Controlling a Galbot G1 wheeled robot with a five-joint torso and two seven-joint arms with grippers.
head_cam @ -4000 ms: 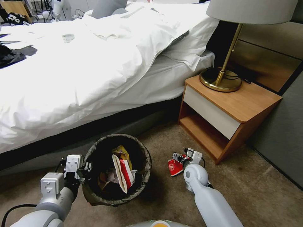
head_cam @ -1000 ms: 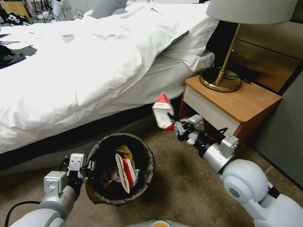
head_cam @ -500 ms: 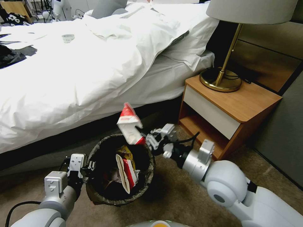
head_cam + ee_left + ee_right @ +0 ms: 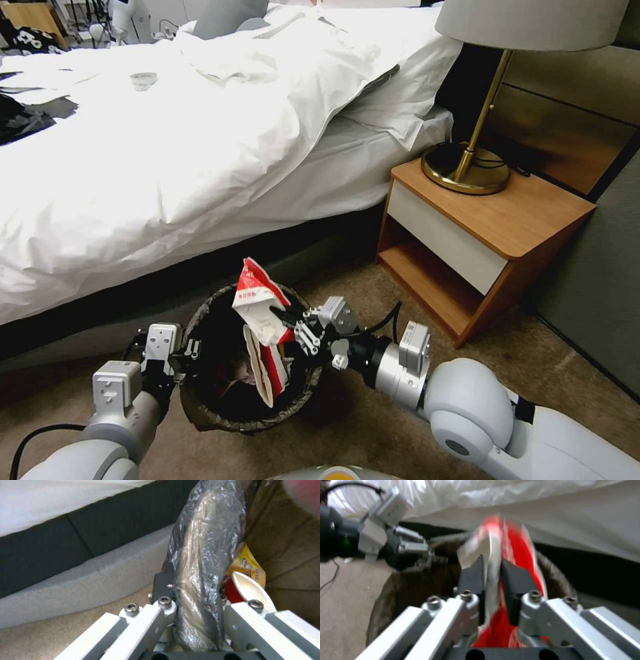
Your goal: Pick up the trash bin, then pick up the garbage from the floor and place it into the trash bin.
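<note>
Now the trash bin [image 4: 200,407] is sitting low beside the bed [image 4: 200,147], its crinkled dark plastic liner [image 4: 203,555] folded glossy and wrinkled over the round rim. Inside, a yellow wrapper [image 4: 250,567] and a red-and-white carton-like piece [image 4: 265,370] are leaning upright against each other. The floor [image 4: 413,320] is showing as flat, short-pile tan carpet running under a wooden nightstand [image 4: 507,220] with a brass lamp [image 4: 467,167] on top.

The left gripper [image 4: 190,350] is reaching in from the near left, forearm angled up toward the bin, and its fingers are clamping the liner-covered rim between them, one inside and one outside the wall.

The right gripper [image 4: 283,320] is stretching across from the right, arm bent at the elbow and wrist pointing left, level with the bin's mouth. Its dark pads [image 4: 473,577] are pinching a crumpled red-and-white snack wrapper [image 4: 257,300] by its lower edge. That wrapper is standing creased and stiff above the bin's opening, near the far rim, just over the litter already inside.
</note>
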